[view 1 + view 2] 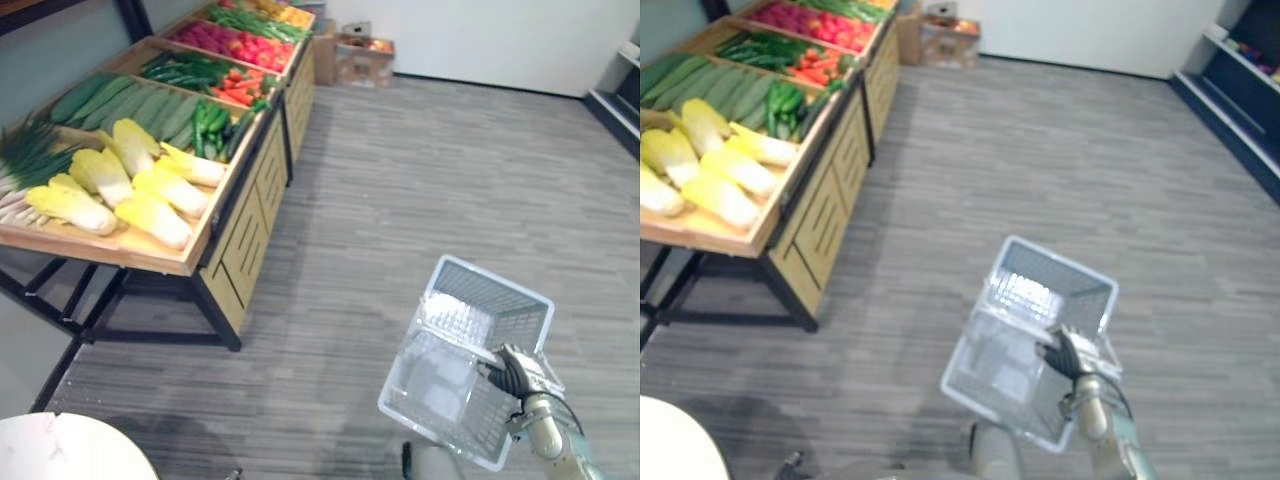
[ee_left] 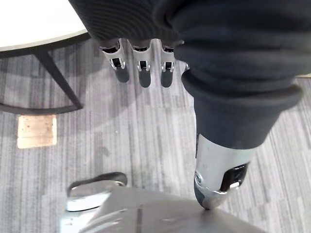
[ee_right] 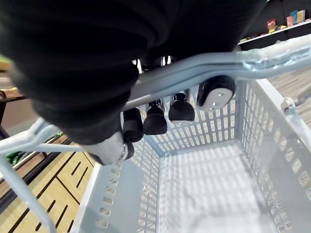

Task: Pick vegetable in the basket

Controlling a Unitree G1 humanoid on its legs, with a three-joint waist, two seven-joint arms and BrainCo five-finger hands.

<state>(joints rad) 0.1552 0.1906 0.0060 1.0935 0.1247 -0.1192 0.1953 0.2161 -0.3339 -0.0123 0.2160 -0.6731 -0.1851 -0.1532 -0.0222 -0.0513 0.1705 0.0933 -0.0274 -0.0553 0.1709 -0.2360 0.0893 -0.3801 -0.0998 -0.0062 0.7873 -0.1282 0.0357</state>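
Observation:
A white plastic basket (image 1: 470, 340) hangs over the floor at the lower right, with nothing inside it (image 3: 214, 189). My right hand (image 1: 508, 371) is shut on its handle (image 3: 204, 68), fingers curled under the bar. On the wooden stand at the left lie several pale yellow napa cabbages (image 1: 120, 190), cucumbers (image 1: 215, 128), long green gourds (image 1: 120, 100) and red peppers (image 1: 235, 88). My left hand (image 2: 141, 63) hangs over the floor beside a round white table, its fingers relaxed and holding nothing.
The wooden produce stand (image 1: 240, 230) on black legs runs along the left. A round white table (image 1: 70, 448) sits at the lower left corner. Cardboard boxes (image 1: 362, 55) stand at the far wall. Grey plank floor lies between stand and basket.

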